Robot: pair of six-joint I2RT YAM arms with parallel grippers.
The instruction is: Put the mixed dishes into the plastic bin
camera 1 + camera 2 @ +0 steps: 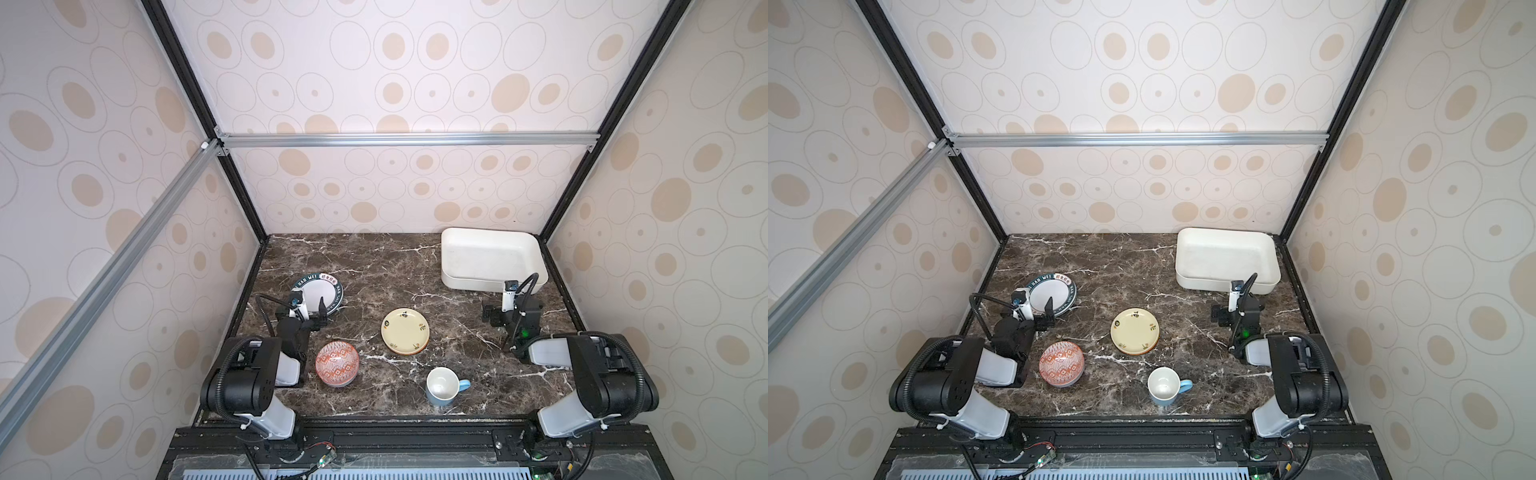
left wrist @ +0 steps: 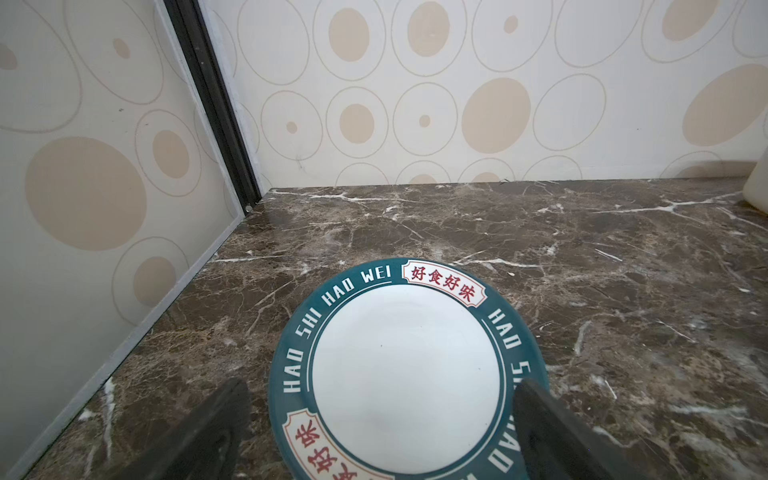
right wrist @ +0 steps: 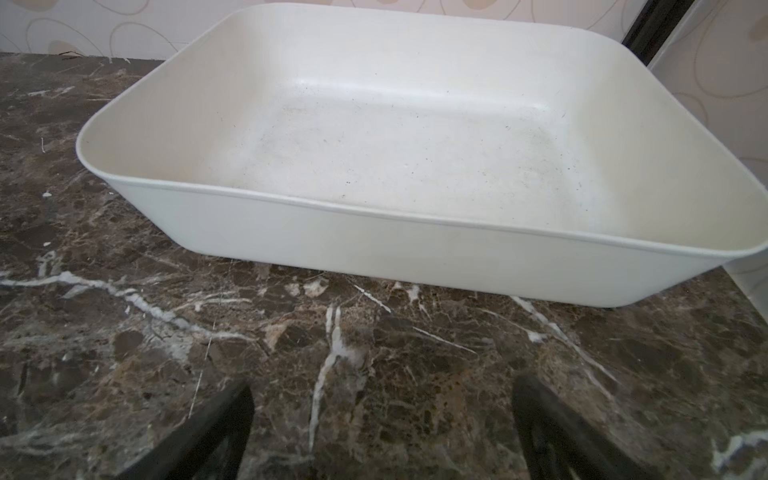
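The white plate (image 1: 318, 291) (image 1: 1052, 293) with a dark-green lettered rim lies flat at the left, large in the left wrist view (image 2: 405, 370). My left gripper (image 1: 307, 309) (image 1: 1036, 309) (image 2: 382, 388) hangs open over its near edge, one finger over the rim, the other over the table. In both top views a cream-yellow plate (image 1: 405, 330) (image 1: 1134, 330) lies mid-table, a red-orange patterned bowl (image 1: 336, 362) (image 1: 1061, 363) front left, and a light-blue mug (image 1: 442, 386) (image 1: 1164, 384) upright at the front. The empty off-white plastic bin (image 1: 490, 257) (image 1: 1225, 257) (image 3: 415, 249) stands back right. My right gripper (image 1: 512, 311) (image 1: 1237, 311) (image 3: 384, 388) is open just before it, holding nothing.
The dark marble table (image 1: 374, 266) is closed in by patterned walls at the left, back and right, with black frame posts (image 1: 245, 199) in the back corners. A strip of bare marble (image 3: 332, 340) separates my right gripper from the bin's near wall.
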